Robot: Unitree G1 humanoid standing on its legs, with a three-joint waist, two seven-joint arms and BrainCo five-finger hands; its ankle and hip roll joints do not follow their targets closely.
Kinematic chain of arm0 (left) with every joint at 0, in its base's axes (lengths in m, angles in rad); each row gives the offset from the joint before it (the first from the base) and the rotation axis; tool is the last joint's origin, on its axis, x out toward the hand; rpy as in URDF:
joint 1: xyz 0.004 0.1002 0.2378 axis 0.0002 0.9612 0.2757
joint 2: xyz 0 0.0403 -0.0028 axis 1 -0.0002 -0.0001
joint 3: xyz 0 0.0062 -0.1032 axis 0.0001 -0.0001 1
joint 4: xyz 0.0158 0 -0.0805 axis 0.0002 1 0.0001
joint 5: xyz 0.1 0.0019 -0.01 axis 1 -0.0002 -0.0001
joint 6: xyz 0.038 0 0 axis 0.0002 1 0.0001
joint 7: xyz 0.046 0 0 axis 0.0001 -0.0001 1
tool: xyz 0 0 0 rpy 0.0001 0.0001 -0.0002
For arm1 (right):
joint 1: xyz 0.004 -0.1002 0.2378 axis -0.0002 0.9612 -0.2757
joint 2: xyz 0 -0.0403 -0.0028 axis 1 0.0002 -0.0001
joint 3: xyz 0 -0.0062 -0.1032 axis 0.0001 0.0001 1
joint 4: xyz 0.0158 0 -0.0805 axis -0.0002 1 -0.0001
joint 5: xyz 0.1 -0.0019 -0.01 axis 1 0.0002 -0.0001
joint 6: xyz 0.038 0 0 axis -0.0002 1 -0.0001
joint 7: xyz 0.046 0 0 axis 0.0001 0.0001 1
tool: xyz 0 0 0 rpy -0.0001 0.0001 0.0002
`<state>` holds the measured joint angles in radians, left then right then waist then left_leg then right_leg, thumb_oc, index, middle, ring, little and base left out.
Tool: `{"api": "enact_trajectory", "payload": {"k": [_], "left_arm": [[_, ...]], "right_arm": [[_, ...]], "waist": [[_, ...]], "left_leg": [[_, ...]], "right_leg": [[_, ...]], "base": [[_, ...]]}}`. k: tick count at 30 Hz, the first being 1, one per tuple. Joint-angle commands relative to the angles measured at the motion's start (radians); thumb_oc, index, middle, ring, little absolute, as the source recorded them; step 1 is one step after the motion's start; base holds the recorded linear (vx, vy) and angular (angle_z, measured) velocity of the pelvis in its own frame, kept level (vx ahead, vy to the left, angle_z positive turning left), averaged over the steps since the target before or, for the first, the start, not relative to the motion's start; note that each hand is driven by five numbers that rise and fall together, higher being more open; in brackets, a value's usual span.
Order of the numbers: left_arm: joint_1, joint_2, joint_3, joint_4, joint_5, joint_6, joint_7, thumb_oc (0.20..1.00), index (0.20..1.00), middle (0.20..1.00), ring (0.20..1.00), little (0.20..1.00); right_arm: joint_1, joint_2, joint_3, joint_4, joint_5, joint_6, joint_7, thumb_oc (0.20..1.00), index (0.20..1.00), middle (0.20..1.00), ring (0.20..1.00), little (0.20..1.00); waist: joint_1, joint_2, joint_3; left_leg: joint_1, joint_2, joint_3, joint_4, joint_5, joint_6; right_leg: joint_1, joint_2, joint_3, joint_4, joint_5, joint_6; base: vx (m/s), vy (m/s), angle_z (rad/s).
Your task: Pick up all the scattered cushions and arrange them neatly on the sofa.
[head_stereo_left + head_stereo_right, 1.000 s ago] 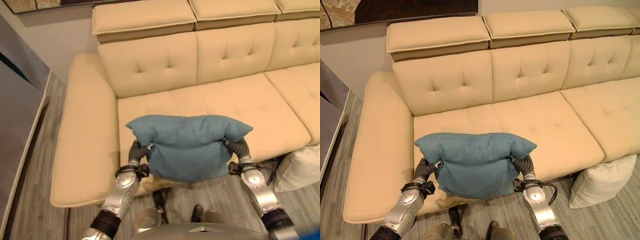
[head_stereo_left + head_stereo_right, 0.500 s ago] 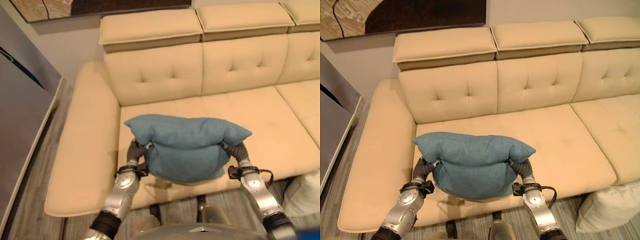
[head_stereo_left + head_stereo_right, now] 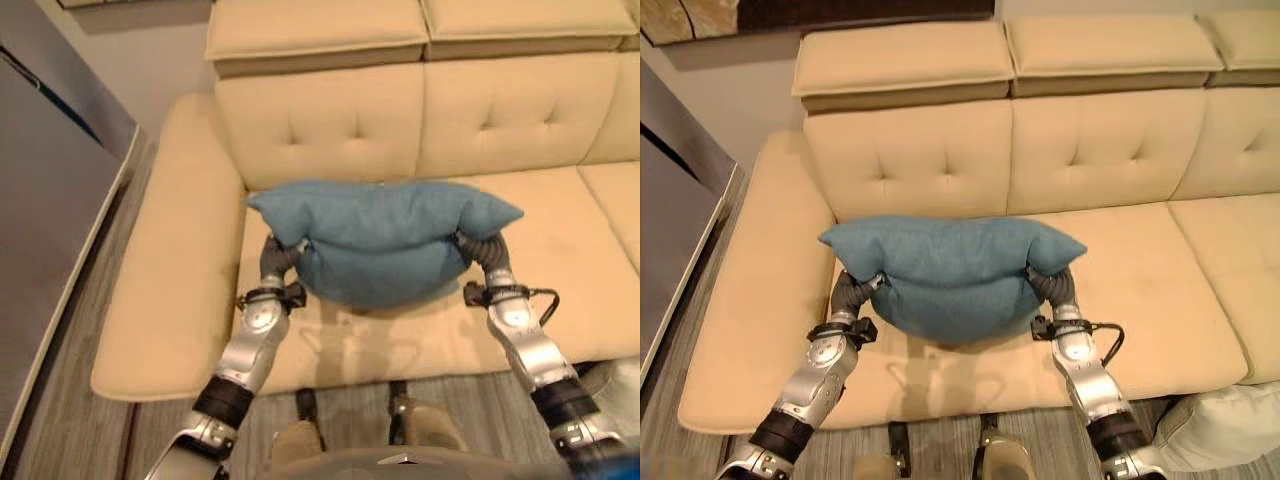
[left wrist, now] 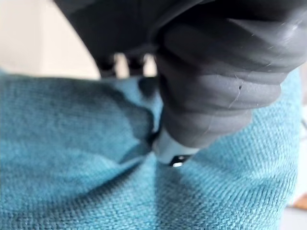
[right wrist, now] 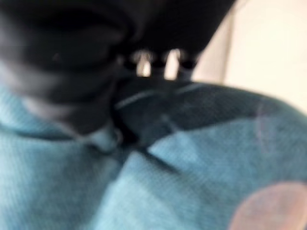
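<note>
White cushion (image 3: 1215, 425): on the wood-look floor (image 3: 90, 440), leaning at the sofa's front edge, robot's right.
Left robot hand (image 3: 275, 262) and right robot hand (image 3: 480, 252): each pinches one end of the teal cushion (image 3: 385, 240), fabric bunched at thumb (image 4: 168, 151).
Teal cushion: held between both, above the seat.
Cream sofa (image 3: 320, 130): tufted back, broad armrest on the robot's left.

My arms are silver-grey metal shells, each ringed by a black band. A dark ribbed cover wraps each wrist up to my left robot hand (image 3: 272, 262) and my right robot hand (image 3: 484, 254).
</note>
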<state>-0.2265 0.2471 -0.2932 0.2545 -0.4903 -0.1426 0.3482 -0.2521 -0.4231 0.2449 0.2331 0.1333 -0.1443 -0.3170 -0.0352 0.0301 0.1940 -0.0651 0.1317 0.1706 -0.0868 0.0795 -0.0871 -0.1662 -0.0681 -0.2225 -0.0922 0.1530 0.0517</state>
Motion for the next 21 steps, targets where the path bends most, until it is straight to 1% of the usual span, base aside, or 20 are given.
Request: {"api": "enact_trajectory", "payload": {"k": [1, 2, 3, 5, 6, 8, 9, 10, 11, 12, 14, 17, 21], "left_arm": [[-0.199, 0.006, -0.063, -0.128, 0.051, -0.119, 0.001, 0.200, 0.200, 0.200, 0.200, 0.200], [-0.262, 0.031, -0.064, -0.111, 0.078, -0.127, 0.033, 0.200, 0.200, 0.200, 0.200, 0.200], [-0.265, 0.031, -0.063, -0.110, 0.078, -0.127, 0.033, 0.200, 0.200, 0.200, 0.200, 0.200], [-0.322, 0.047, -0.063, -0.094, 0.089, -0.135, 0.060, 0.200, 0.200, 0.200, 0.200, 0.200], [-0.384, 0.057, -0.064, -0.074, 0.089, -0.142, 0.084, 0.200, 0.200, 0.200, 0.200, 0.200], [-0.413, 0.063, -0.066, -0.061, 0.087, -0.145, 0.091, 0.200, 0.200, 0.200, 0.200, 0.200], [-0.483, 0.078, -0.074, -0.025, 0.091, -0.148, 0.113, 0.200, 0.200, 0.200, 0.200, 0.200], [-0.513, 0.083, -0.077, -0.007, 0.089, -0.150, 0.118, 0.200, 0.200, 0.200, 0.200, 0.200], [-0.515, 0.083, -0.077, -0.006, 0.088, -0.151, 0.117, 0.200, 0.200, 0.200, 0.200, 0.200], [-0.573, 0.095, -0.085, 0.027, 0.089, -0.153, 0.129, 0.200, 0.200, 0.200, 0.200, 0.200], [-0.594, 0.096, -0.089, 0.039, 0.083, -0.156, 0.131, 0.200, 0.200, 0.200, 0.200, 0.200], [-0.679, 0.108, -0.106, 0.093, 0.083, -0.160, 0.147, 0.200, 0.200, 0.200, 0.200, 0.200], [-0.705, 0.108, -0.109, 0.115, 0.071, -0.167, 0.148, 0.200, 0.200, 0.200, 0.200, 0.200]], "right_arm": [[-0.185, 0.031, 0.042, -0.090, -0.013, -0.097, -0.013, 0.200, 0.200, 0.200, 0.200, 0.200], [-0.260, 0.018, 0.058, -0.068, -0.006, -0.099, -0.030, 0.200, 0.200, 0.200, 0.200, 0.200], [-0.264, 0.018, 0.058, -0.066, -0.006, -0.099, -0.030, 0.200, 0.200, 0.200, 0.200, 0.200], [-0.343, -0.005, 0.073, -0.042, -0.005, -0.101, -0.047, 0.200, 0.200, 0.200, 0.200, 0.200], [-0.408, -0.028, 0.081, -0.025, -0.003, -0.096, -0.058, 0.200, 0.200, 0.200, 0.200, 0.200], [-0.441, -0.042, 0.087, -0.013, -0.010, -0.093, -0.066, 0.200, 0.200, 0.200, 0.200, 0.200], [-0.510, -0.056, 0.103, 0.013, -0.011, -0.089, -0.079, 0.200, 0.200, 0.200, 0.200, 0.200], [-0.534, -0.065, 0.108, 0.021, -0.014, -0.085, -0.084, 0.200, 0.200, 0.200, 0.200, 0.200], [-0.536, -0.065, 0.108, 0.022, -0.013, -0.085, -0.084, 0.200, 0.200, 0.200, 0.200, 0.200], [-0.580, -0.069, 0.121, 0.043, -0.013, -0.082, -0.091, 0.200, 0.200, 0.200, 0.200, 0.200], [-0.595, -0.072, 0.122, 0.046, -0.016, -0.078, -0.095, 0.200, 0.200, 0.200, 0.200, 0.200], [-0.664, -0.056, 0.148, 0.091, -0.015, -0.075, -0.105, 0.200, 0.200, 0.200, 0.200, 0.200], [-0.684, -0.045, 0.163, 0.112, -0.012, -0.076, -0.101, 0.200, 0.200, 0.200, 0.200, 0.200]], "waist": [[0.016, -0.044, 0.038], [0.022, -0.045, 0.049], [0.022, -0.045, 0.049], [0.027, -0.045, 0.054], [0.033, -0.045, 0.061], [0.033, -0.046, 0.058], [0.036, -0.045, 0.060], [0.035, -0.042, 0.061], [0.034, -0.043, 0.059], [0.035, -0.041, 0.060], [0.033, -0.040, 0.058], [0.031, -0.036, 0.066], [0.028, -0.036, 0.069]], "left_leg": [[-0.016, -0.036, 0.011, 0.053, -0.025, -0.016], [-0.058, -0.038, -0.002, 0.065, -0.020, -0.016], [-0.062, -0.038, -0.002, 0.067, -0.021, -0.015], [-0.106, -0.044, -0.014, 0.077, -0.018, -0.012], [-0.140, -0.046, -0.023, 0.085, -0.014, -0.014], [-0.161, -0.048, -0.027, 0.085, -0.007, -0.014], [-0.181, -0.048, -0.034, 0.082, 0.001, -0.016], [-0.189, -0.048, -0.037, 0.076, 0.008, -0.020], [-0.195, -0.049, -0.037, 0.075, 0.012, -0.019], [-0.205, -0.049, -0.044, 0.063, 0.019, -0.024], [-0.215, -0.049, -0.048, 0.057, 0.028, -0.026], [-0.234, -0.050, -0.055, 0.042, 0.037, -0.032], [-0.252, -0.048, -0.056, 0.036, 0.044, -0.035]], "right_leg": [[0.026, -0.055, -0.027, 0.083, -0.106, 0.092], [-0.019, -0.058, -0.028, 0.102, -0.103, 0.090], [-0.023, -0.058, -0.028, 0.104, -0.103, 0.090], [-0.072, -0.061, -0.025, 0.127, -0.098, 0.090], [-0.106, -0.064, -0.024, 0.142, -0.098, 0.089], [-0.130, -0.067, -0.025, 0.146, -0.092, 0.089], [-0.155, -0.069, -0.025, 0.158, -0.095, 0.089], [-0.167, -0.072, -0.023, 0.161, -0.094, 0.088], [-0.172, -0.073, -0.024, 0.158, -0.090, 0.088], [-0.186, -0.073, -0.025, 0.162, -0.092, 0.089], [-0.195, -0.074, -0.026, 0.159, -0.087, 0.089], [-0.229, -0.076, -0.024, 0.171, -0.090, 0.090], [-0.255, -0.074, -0.020, 0.174, -0.087, 0.092]], "base": [[-0.14, -0.022, 0.28], [-0.10, -0.013, 0.22], [-0.10, -0.008, 0.10], [-0.07, 0.002, 0.02], [-0.05, -0.001, 0.15], [-0.03, 0.001, 0.22], [0.00, 0.009, 0.21], [0.00, 0.008, 0.17], [0.01, 0.011, 0.09], [0.00, 0.009, 0.08], [0.01, 0.012, 0.08], [0.03, 0.018, 0.05], [0.01, 0.003, 0.01]]}}
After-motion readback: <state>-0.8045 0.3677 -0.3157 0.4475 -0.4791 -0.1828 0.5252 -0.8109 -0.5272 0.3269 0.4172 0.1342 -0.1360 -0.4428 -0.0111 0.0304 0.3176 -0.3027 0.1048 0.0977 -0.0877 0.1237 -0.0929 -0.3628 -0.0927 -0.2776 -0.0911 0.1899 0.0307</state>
